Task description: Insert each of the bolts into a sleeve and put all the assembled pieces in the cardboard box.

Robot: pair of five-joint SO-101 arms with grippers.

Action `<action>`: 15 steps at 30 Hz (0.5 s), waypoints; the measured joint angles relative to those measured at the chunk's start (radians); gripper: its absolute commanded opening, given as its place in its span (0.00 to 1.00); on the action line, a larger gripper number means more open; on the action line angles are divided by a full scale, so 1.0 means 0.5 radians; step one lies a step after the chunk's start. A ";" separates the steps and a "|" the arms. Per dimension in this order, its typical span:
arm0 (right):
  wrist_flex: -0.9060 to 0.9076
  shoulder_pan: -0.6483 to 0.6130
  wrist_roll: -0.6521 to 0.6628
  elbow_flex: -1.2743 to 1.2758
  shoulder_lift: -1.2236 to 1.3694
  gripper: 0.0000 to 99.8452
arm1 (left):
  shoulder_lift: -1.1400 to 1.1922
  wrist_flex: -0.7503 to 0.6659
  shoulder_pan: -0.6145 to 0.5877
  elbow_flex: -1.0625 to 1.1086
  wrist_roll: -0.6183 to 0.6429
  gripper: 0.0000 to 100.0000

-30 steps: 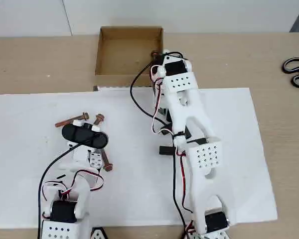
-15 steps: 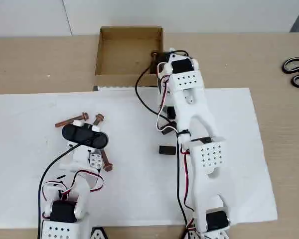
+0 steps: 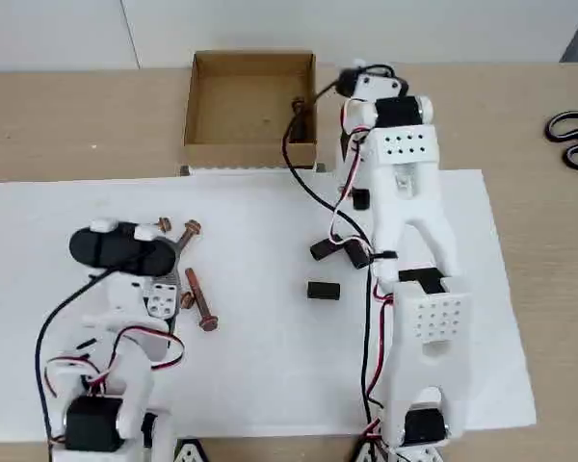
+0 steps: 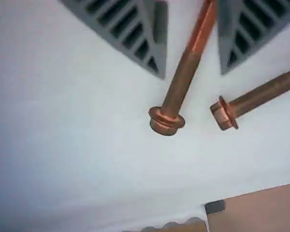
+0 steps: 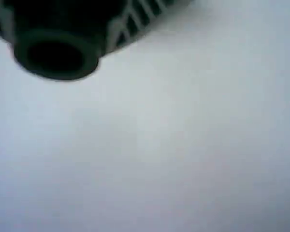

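Copper bolts lie on the white paper point(image 3: 250, 375). My left gripper point(image 4: 191, 63) is open, its grey fingers point(image 4: 135, 38) either side of the shank of one bolt point(image 4: 181, 82), whose head point(image 3: 163, 225) points toward the box. A second bolt point(image 4: 251, 100) point(image 3: 189, 231) lies beside it and a third point(image 3: 199, 302) nearer the left arm's base. My right gripper point(image 5: 82, 34) is shut on a black sleeve point(image 5: 55, 55) above the paper. Loose sleeves point(image 3: 323, 290) point(image 3: 328, 249) lie mid-paper. The cardboard box point(image 3: 200, 106) holds a brown piece point(image 3: 297, 106) against its right wall.
The right arm point(image 3: 405, 183) stretches up the paper's right half, its cable looping past the box's right wall. Scissors point(image 3: 573, 135) lie at the table's far right. A box corner point(image 4: 251, 212) shows in the left wrist view.
The right arm has swung right, away from the box, while the brown piece stayed at the box's right wall. The left arm's head has shifted left over the bolts.
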 measured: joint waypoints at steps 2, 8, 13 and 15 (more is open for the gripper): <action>0.000 0.052 0.052 0.095 0.000 0.00 | 0.230 0.000 0.000 -0.190 0.000 0.07; -0.003 0.193 0.190 0.187 0.000 0.00 | 1.154 0.126 0.000 -0.896 -0.107 0.07; -0.003 0.276 0.353 0.187 0.000 0.00 | 1.854 0.338 0.000 -1.452 -0.252 0.07; -0.003 0.319 0.423 0.187 0.000 0.00 | 2.093 0.417 -0.015 -1.620 -0.273 0.07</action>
